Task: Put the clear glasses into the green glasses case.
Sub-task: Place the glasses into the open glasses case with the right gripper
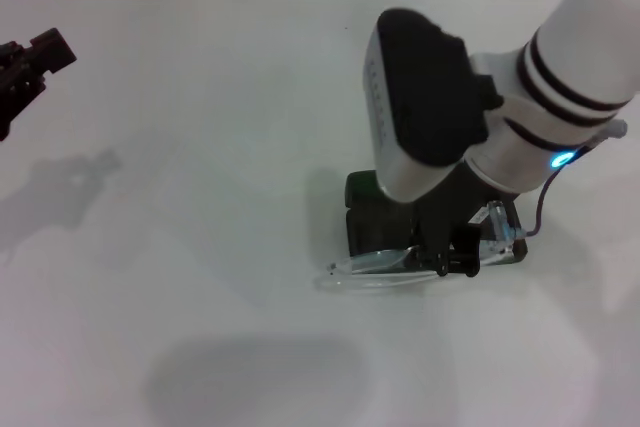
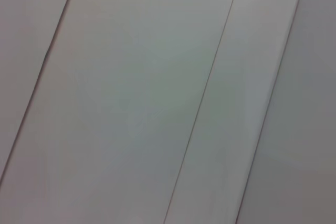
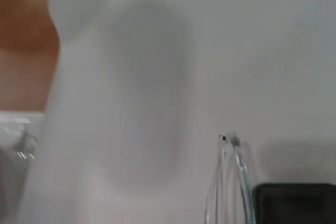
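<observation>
My right arm (image 1: 570,67) is a white tube ringed by two thin black bands just above the wrist. Next to those bands sits a bulky wrist housing (image 1: 420,97): white along its side with a row of small dots, and capped by a broad matte black face with rounded corners. Below the bands I see a small blue-lit indicator (image 1: 562,159), and beside that light a thin grey cable (image 1: 545,202) loops down. Under the housing the right tool (image 1: 462,247) is black. The left tool (image 1: 30,67), far across the desk from the housing, is black, blocky, angular.
</observation>
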